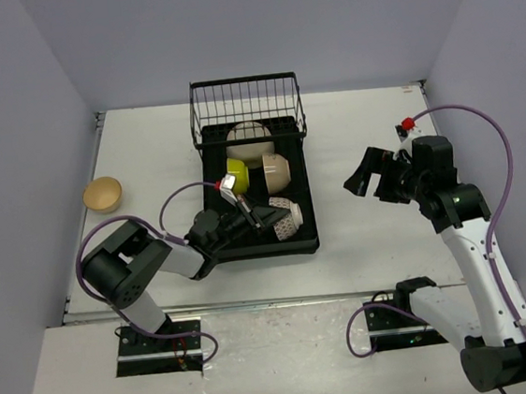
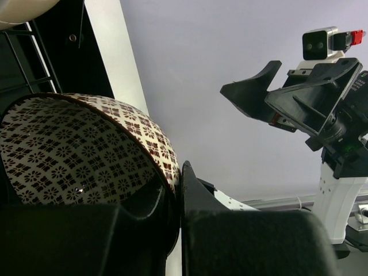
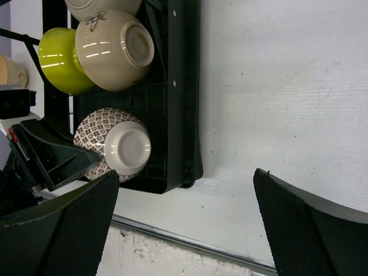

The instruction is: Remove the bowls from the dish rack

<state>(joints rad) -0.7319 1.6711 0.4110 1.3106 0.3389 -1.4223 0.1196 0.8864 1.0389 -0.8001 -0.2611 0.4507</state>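
Left wrist view: rim of the net-patterned bowl [image 2: 75, 149] tight between the left jaws; right jaws wide.

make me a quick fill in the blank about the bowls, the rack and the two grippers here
1. The left gripper pinches the net-patterned bowl by its ___.
2. Counting the held one, the dish rack contains ___ bowls.
3. The tan bowl sits on the table, on the ___ side of the rack.
4. The right gripper hovers beside the rack with its jaws ___.

Missing words: rim; four; left; open
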